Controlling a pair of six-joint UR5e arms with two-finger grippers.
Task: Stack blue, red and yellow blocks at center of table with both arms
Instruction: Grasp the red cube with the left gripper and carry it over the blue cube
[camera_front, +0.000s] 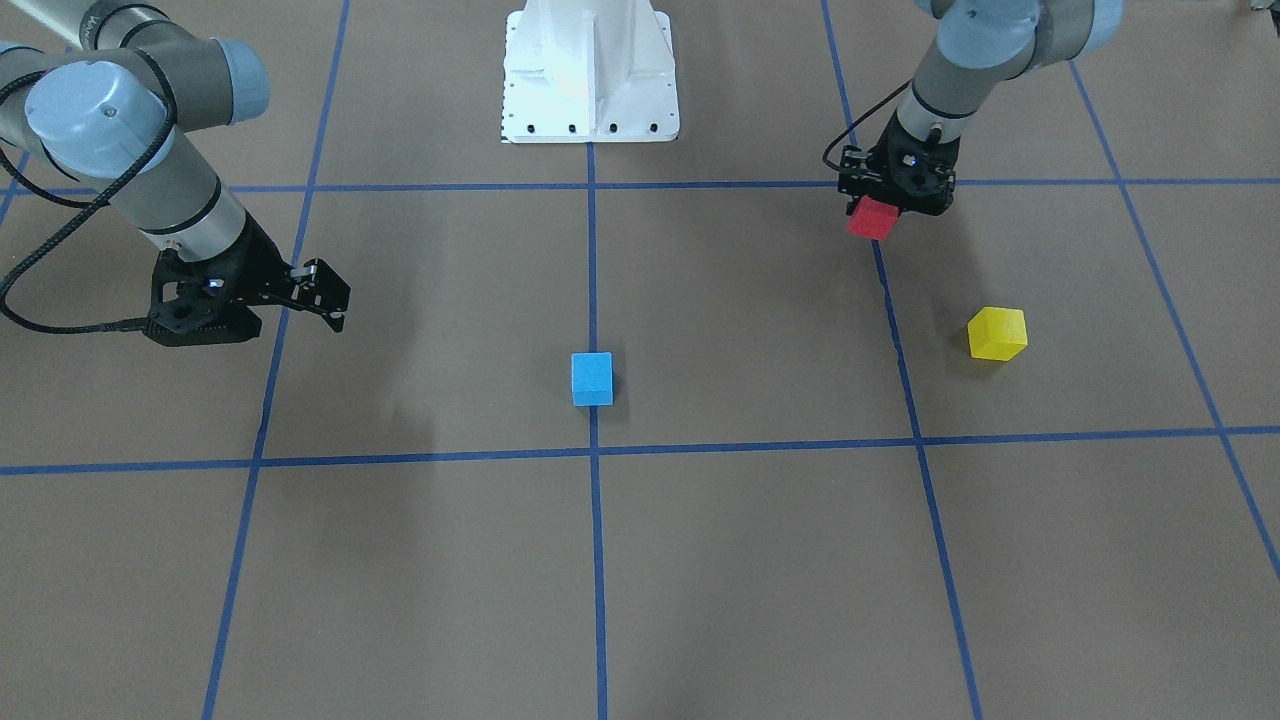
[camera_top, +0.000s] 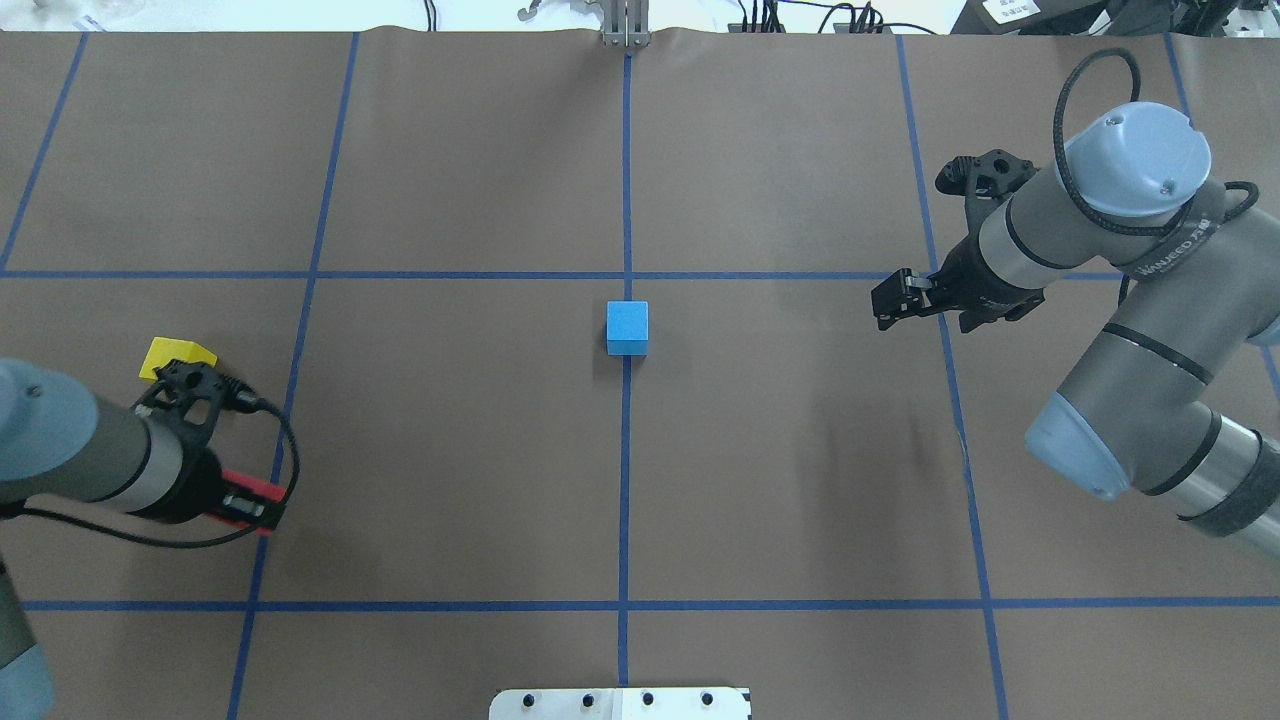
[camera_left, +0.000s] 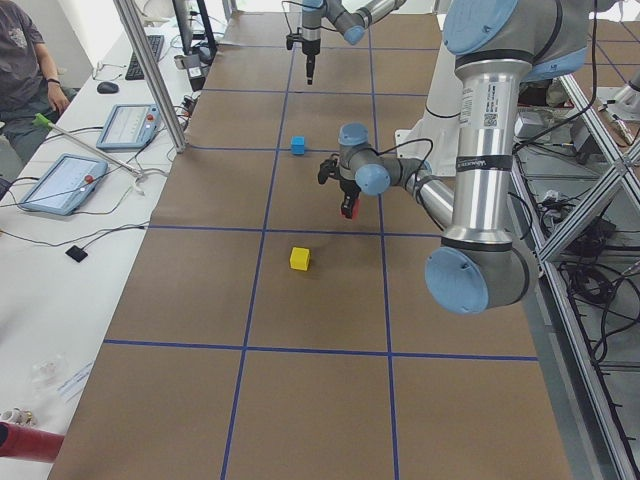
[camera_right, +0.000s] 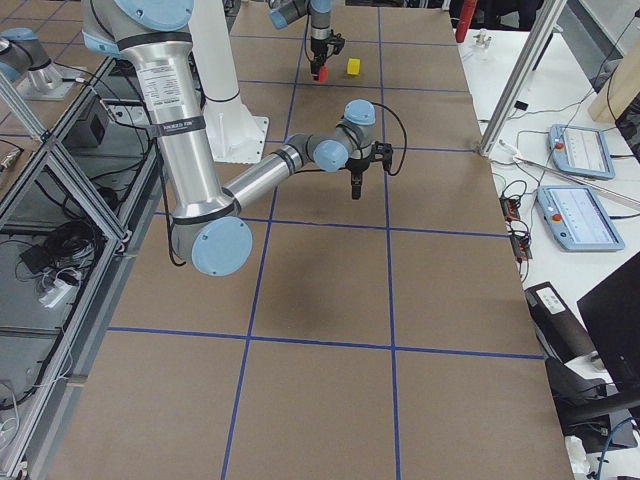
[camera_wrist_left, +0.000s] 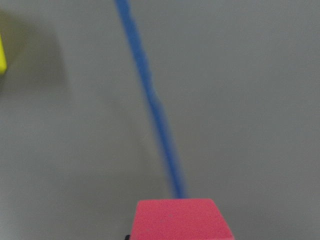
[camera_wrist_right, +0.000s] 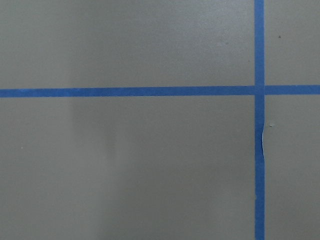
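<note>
Brown table (camera_front: 750, 330), red block (camera_front: 872, 220) partly hidden, pinched by left gripper (camera_front: 882, 207) (right gripper (camera_front: 335, 310): jaw state unclear).

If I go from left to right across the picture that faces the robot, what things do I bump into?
right pincer → blue block → red block → yellow block
</note>
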